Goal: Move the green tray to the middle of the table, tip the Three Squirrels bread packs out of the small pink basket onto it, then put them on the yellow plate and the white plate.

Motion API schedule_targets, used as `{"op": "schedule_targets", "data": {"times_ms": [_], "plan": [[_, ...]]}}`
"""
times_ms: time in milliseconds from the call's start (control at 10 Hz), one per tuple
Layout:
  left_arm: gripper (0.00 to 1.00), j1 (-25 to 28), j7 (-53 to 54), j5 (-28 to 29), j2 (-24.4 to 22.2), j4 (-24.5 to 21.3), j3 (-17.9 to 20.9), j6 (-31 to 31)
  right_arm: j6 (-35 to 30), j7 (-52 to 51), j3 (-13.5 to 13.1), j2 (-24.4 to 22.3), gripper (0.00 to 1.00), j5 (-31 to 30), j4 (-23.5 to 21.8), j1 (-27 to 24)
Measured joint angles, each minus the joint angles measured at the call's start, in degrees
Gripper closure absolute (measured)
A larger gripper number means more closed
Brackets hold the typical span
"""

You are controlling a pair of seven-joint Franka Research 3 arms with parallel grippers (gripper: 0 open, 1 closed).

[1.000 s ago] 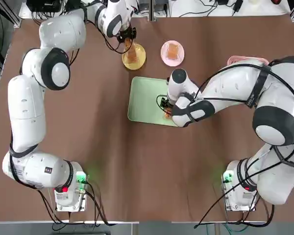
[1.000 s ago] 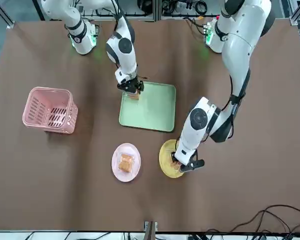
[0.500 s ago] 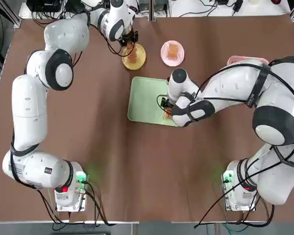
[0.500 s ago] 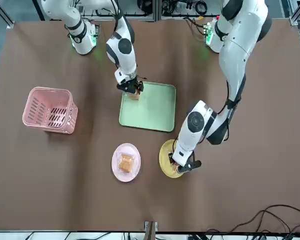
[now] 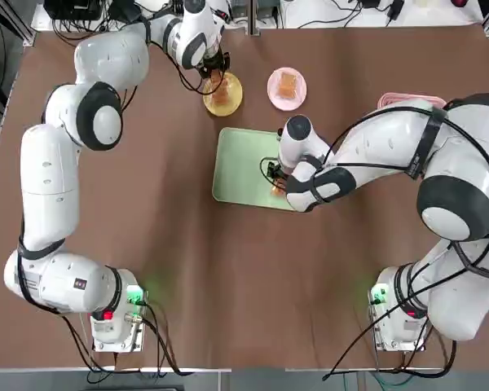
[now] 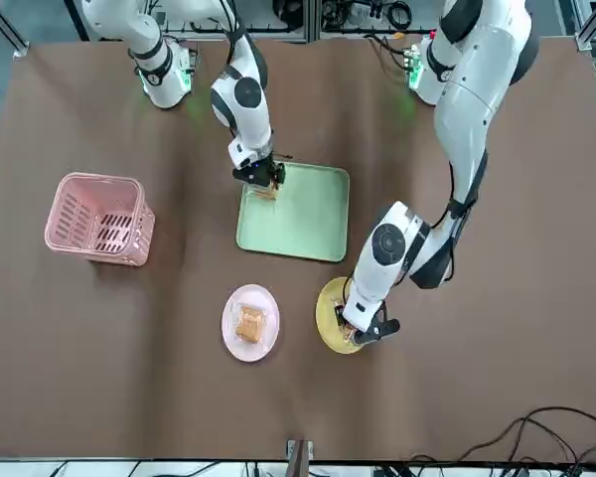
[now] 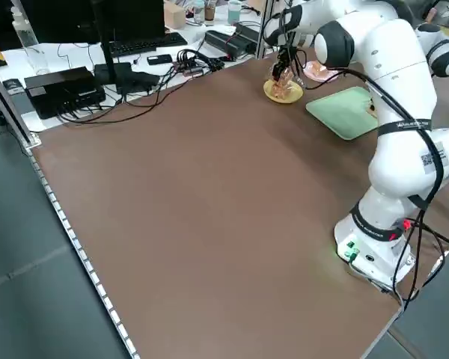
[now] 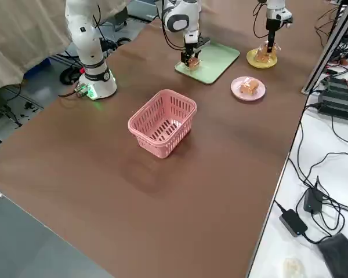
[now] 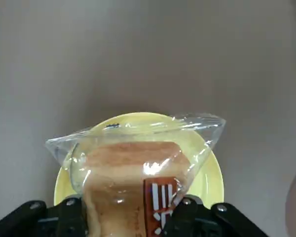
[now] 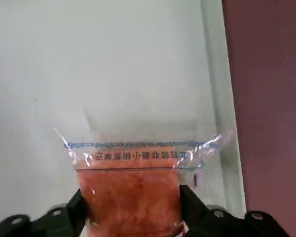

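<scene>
Brown and matte, the table carries the green tray near its middle, set nearly square to the table's edges, flat and right side up. Its sides are close in length, with the longer axis apparently running from the robot's left to its right.

The right gripper is low over the tray's right part, its fingers on either side of a bread pack, still closing and not yet gripping it. The pack's printed end seal runs crosswise from one finger's side to the other's, roughly square to the tray's nearby rim.

The left gripper is down at the yellow plate, closed on another bread pack with the plate beneath. That pack's seal also stretches across the line between the fingers, slightly slanted.

On the robot's right of the yellow plate sits the white plate, a pinkish one, with a third pack lying flat on it, its bag's long axis running mostly from the robot's side toward the far edge, a little tilted.

The pink basket stands upright, mouth up, well apart on the robot's right.
</scene>
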Motion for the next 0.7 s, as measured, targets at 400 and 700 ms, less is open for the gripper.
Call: {"op": "schedule_targets", "data": {"times_ms": [400, 700], "plan": [[0.36, 0.00, -0.04, 0.00, 0.32, 0.10, 0.00, 0.01, 0.34, -0.01, -0.66, -0.49, 0.50, 0.00, 0.16, 0.00], [0.20, -0.01, -0.04, 0.00, 0.48, 0.10, 0.00, 0.00, 0.46, -0.17, -3.14, -1.61, 0.54, 0.00, 0.86, -0.03]]}}
